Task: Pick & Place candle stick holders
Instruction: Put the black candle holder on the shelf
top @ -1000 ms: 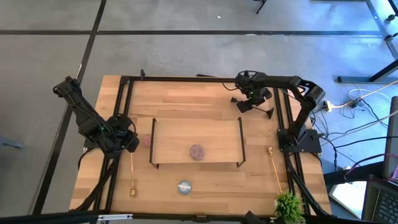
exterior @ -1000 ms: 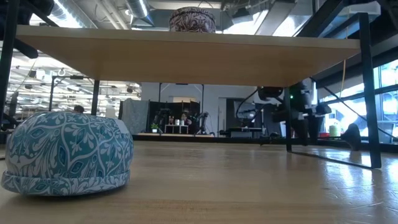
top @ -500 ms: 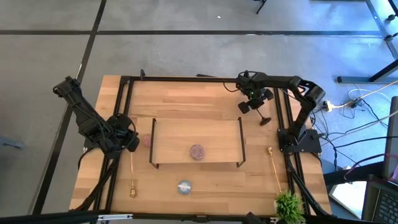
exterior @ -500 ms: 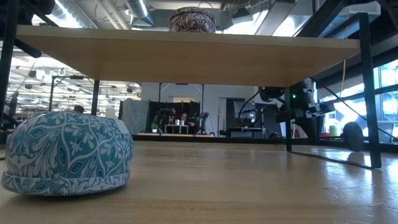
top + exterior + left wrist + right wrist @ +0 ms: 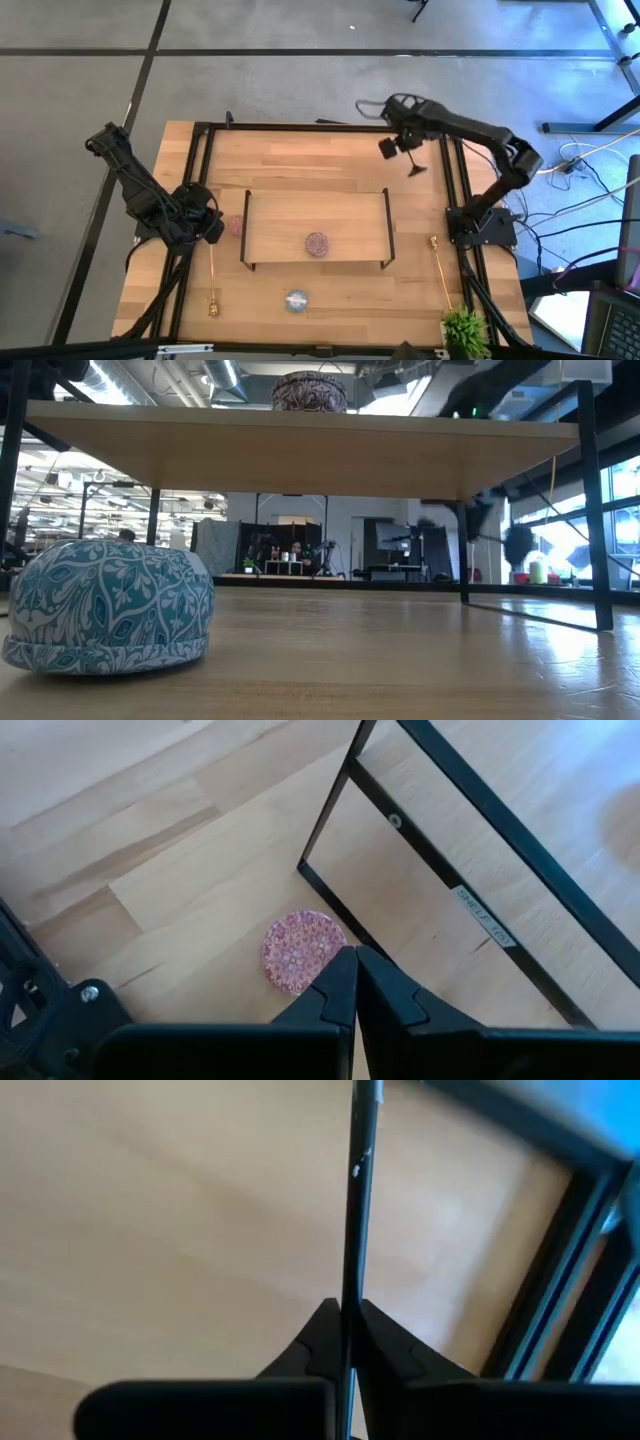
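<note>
My right gripper [image 5: 399,143], open a second ago, now pinches the black candle stick holder [image 5: 357,1230] by its stem and lifts it off the counter [image 5: 300,160] at the far right, pick secured.

An overhead camera is looking straight down on the whole table [image 5: 300,160] and both arms. A second, sitting at tabletop height just behind the pale blue round [image 5: 105,605], is facing level under the wooden board [image 5: 300,450] into the room beyond. Each wrist camera is peering close past its own fingers: the left toward the pink round [image 5: 300,952], the right along the black stem [image 5: 357,1220], which the overhead view is also showing.
</note>
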{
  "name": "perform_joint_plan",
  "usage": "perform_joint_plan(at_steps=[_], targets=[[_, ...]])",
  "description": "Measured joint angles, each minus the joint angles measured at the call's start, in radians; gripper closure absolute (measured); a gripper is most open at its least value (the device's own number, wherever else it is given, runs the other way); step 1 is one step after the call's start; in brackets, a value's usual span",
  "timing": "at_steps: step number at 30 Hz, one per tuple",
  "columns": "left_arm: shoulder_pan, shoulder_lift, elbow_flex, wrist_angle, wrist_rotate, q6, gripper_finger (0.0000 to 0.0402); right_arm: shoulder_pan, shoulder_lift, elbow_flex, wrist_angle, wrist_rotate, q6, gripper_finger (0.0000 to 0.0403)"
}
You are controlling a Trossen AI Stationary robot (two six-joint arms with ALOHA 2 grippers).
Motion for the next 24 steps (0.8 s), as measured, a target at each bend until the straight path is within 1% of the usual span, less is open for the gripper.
perform_joint_plan(at_steps=[6, 10, 14, 18, 21, 24], targets=[[0.000, 0.000, 0.000, 0.000, -0.023, 0.007, 0.0400, 0.014, -0.076, 0.190, 0.033, -0.004, -0.009, 0.0388], [0.000, 0.000, 0.000, 0.000, -0.044, 0.008, 0.0400, 0.061, -0.091, 0.331, 0.093, -0.022, -0.100, 0.0388], [0.000, 0.000, 0.000, 0.000, -0.069, 0.008, 0.0400, 0.145, -0.092, 0.454, 0.186, -0.034, -0.189, 0.0388], [0.000, 0.000, 0.000, 0.000, -0.077, 0.010, 0.0400, 0.250, -0.092, 0.524, 0.315, -0.057, -0.256, 0.0388], [0.000, 0.000, 0.000, 0.000, -0.077, 0.016, 0.0400, 0.330, -0.093, 0.531, 0.419, -0.077, -0.266, 0.0388], [0.000, 0.000, 0.000, 0.001, -0.077, 0.016, 0.0400, 0.400, -0.093, 0.531, 0.468, -0.113, -0.252, 0.0388]])
